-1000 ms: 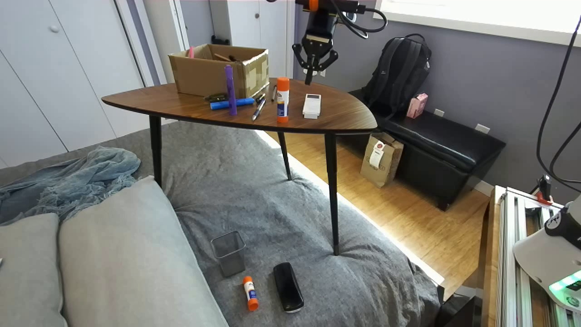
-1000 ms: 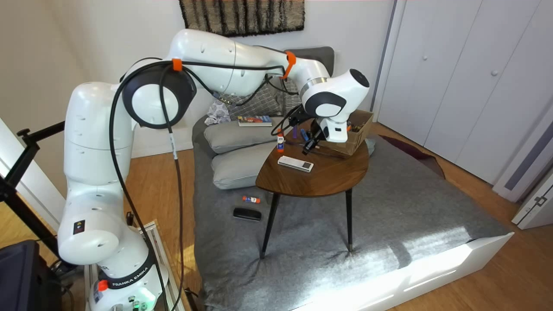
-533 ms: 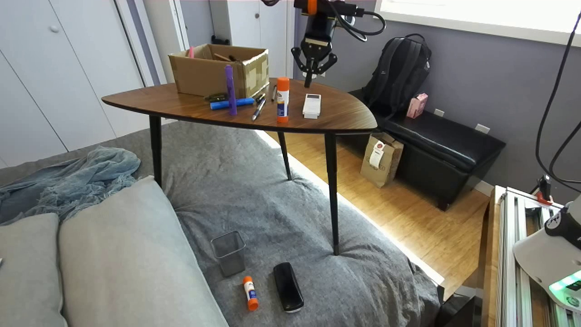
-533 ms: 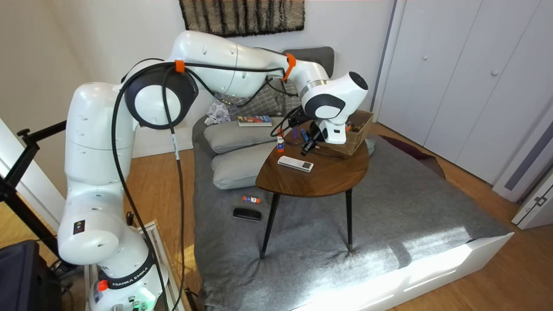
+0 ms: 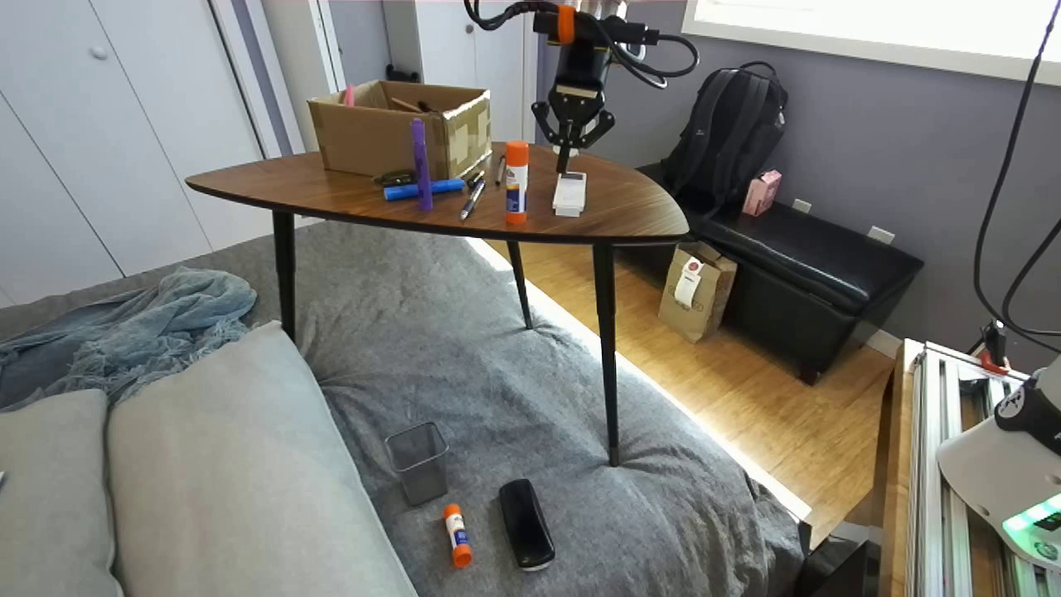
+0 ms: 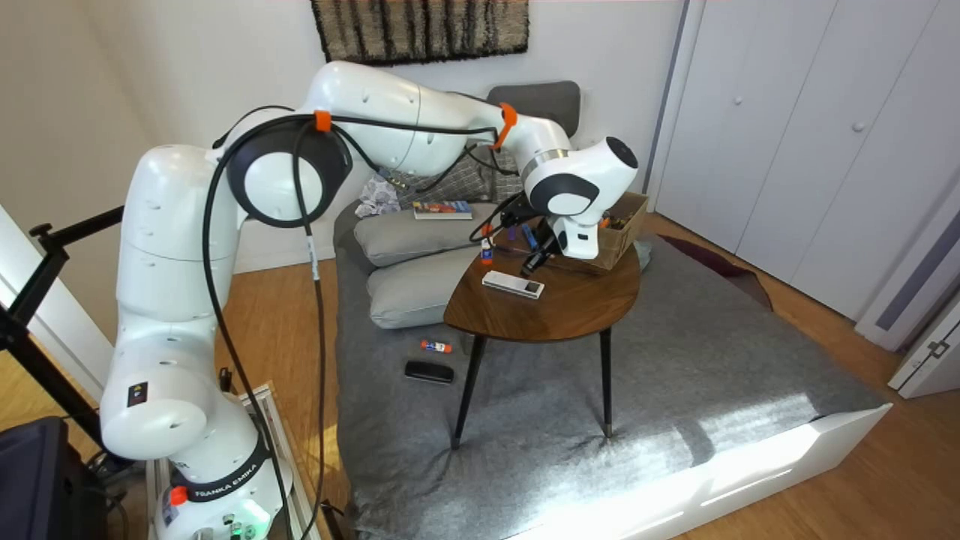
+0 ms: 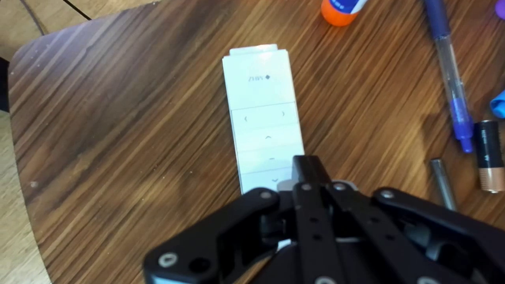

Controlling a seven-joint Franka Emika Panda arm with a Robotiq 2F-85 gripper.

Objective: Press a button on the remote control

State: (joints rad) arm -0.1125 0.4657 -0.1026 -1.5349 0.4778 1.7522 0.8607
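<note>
The remote control [image 5: 569, 196] lies flat on the wooden table. It is white and has a dark patch on its face in an exterior view [image 6: 532, 287]. In the wrist view the remote control [image 7: 261, 90] shows printed arrow and dash marks, and my gripper hides its near end. My gripper [image 5: 564, 168] is shut with nothing between its fingertips. It points down just above the patch end of the remote; I cannot tell if it touches. In the wrist view the gripper [image 7: 307, 159] overlaps the remote's right edge. It also shows in an exterior view [image 6: 526, 271].
An upright glue stick [image 5: 516, 182] stands beside the remote. A cardboard box [image 5: 381, 137], a standing purple marker [image 5: 421, 166] and a blue stick [image 5: 424, 190] are farther along the table. A pen [image 7: 449, 67] and a battery [image 7: 489, 157] lie to the right in the wrist view.
My gripper, shut throughout, has moved down toward the patch end of the remote control. The remote and the other objects have not moved.
</note>
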